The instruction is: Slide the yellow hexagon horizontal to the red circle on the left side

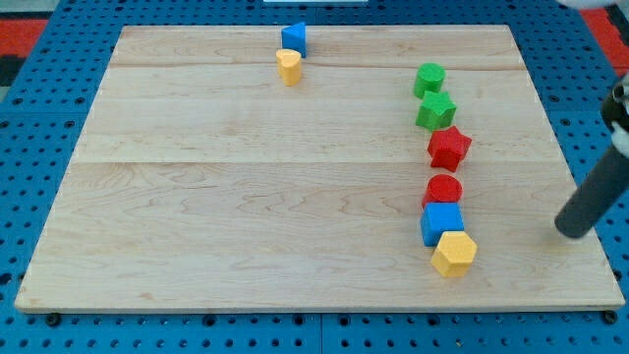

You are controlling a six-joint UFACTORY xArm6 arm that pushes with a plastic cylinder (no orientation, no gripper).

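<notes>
The yellow hexagon (454,254) is a chunky six-sided block, bright on top, lying near the worktop's (246,197) bottom edge at the view's right. It touches the blue cube (441,222) just above it, and the red circle (443,189) sits directly above that cube (the three form a tight column). My tip (570,231), the end effector's rod end with nothing to open or hold, rests on the worktop well to the right of the hexagon, slightly higher in the view, apart from every block.
</notes>
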